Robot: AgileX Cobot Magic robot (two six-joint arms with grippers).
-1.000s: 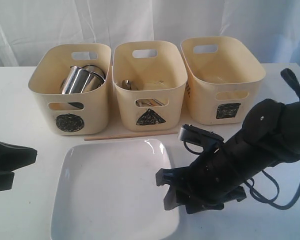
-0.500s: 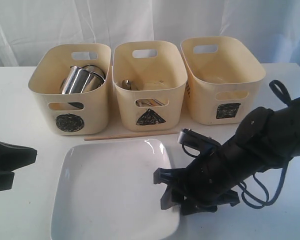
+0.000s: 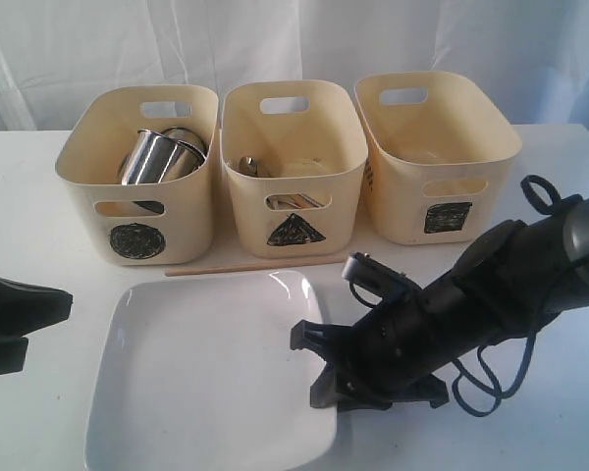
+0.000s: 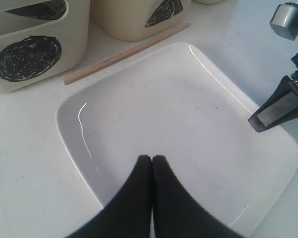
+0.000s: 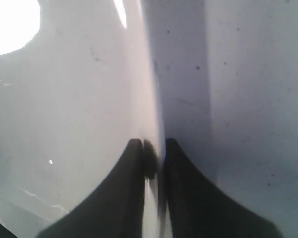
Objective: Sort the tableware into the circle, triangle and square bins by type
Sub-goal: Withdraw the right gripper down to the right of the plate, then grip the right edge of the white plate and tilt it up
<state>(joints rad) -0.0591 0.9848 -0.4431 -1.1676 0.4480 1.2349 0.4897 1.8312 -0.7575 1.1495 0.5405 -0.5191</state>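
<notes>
Now I have the white square plate (image 3: 206,373) lying on the table (image 3: 39,226). The right gripper (image 3: 312,368) is at the plate's right edge. On my right wrist camera the plate's rim (image 5: 79,99) runs straight between the two fingers, so the right gripper (image 5: 153,148) is narrowed down and pinching that rim. I can't tell whether the edge is off the table.

Off the plate's left edge hangs the left gripper (image 3: 20,314). Its jaws are pressed together with nothing between them, as its own camera shows (image 4: 152,158).

Just behind the plate's far edge lies one wooden chopstick (image 3: 255,265), parallel to that edge. Behind the chopstick stand three cream bins in a row. The circle bin (image 3: 177,211) is behind the plate's left corner and holds steel mugs (image 3: 152,157). The triangle bin (image 3: 245,211) is behind the middle, with some metal pieces inside that I can't make out. The square bin (image 3: 398,211) is behind and to the right of the plate.
</notes>
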